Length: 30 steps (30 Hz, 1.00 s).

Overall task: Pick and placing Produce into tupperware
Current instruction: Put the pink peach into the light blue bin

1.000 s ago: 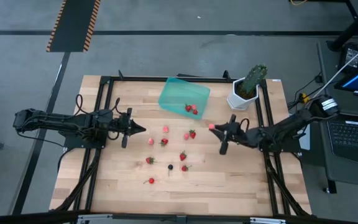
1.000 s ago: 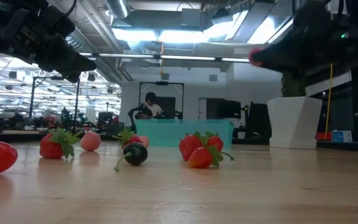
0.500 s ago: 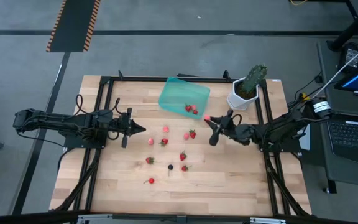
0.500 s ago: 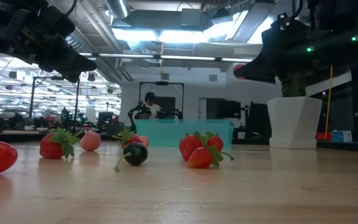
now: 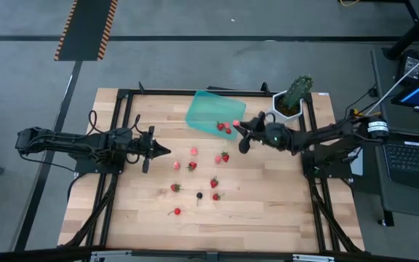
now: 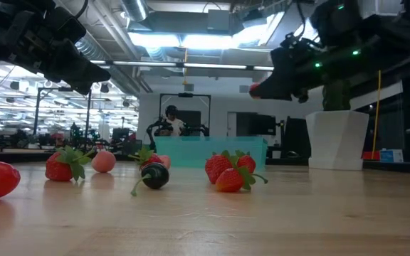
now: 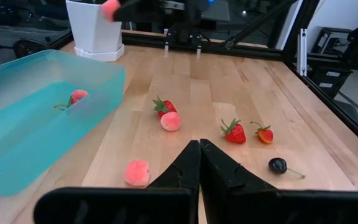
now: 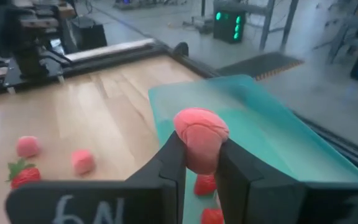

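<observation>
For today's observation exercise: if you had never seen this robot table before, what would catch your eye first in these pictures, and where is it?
First, the right gripper, raised over the teal tupperware at the table's far edge, pinching a pale pink berry. Next, the red strawberries scattered across the middle of the wooden table, with one dark berry among them. The left gripper waits shut at the left side.

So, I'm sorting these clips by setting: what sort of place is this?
Probably a robotics lab or workshop, not a kitchen. The wooden table stands on a grey concrete floor with hazard-striped tape, a laptop sits beside it, and the low view shows an open industrial hall with exposed ceiling lights.
</observation>
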{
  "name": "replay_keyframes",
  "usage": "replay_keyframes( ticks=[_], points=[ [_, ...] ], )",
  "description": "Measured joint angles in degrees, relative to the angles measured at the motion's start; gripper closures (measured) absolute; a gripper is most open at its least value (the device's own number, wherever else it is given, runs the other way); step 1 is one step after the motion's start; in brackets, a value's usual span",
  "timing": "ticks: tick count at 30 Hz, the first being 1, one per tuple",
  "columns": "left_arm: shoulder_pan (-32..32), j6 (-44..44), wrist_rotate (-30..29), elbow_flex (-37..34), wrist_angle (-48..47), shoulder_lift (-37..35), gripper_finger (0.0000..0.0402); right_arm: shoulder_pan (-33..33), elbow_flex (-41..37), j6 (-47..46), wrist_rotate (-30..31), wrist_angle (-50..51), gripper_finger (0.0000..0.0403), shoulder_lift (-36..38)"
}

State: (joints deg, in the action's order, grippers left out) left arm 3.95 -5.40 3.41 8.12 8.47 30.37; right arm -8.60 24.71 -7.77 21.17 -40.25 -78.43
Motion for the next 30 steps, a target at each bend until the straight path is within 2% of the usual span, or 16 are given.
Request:
replay_keyframes(
  ticks=[3,9,12,20,26,30],
  points=[
    [0.00,0.00,0.00,0.00,0.00,0.00,0.0401,-4.30,1.96,-1.02,-4.59,4.67,0.0340,-0.29],
    [0.00,0.00,0.01,0.00,0.00,0.00,0.0401,-8.75,5.78,1.65,-6.75,6.45,0.0340,-2.93],
    [0.02,0.01,0.01,0.00,-0.04,0.00,0.0401,-11.24,8.96,0.83,-11.09,9.97,0.0340,-5.57],
    [0.02,0.01,0.02,0.00,-0.22,0.00,0.0401,-17.01,22.65,2.22,-22.68,32.02,0.0342,-11.57],
    [0.04,-0.01,0.04,0.00,-0.31,0.00,0.0401,-19.45,34.76,5.07,-25.25,52.79,0.0343,-15.25],
    [0.04,-0.01,0.04,0.00,-0.33,0.00,0.0401,-20.04,40.59,6.91,-27.66,61.00,0.0343,-19.83]
  ],
)
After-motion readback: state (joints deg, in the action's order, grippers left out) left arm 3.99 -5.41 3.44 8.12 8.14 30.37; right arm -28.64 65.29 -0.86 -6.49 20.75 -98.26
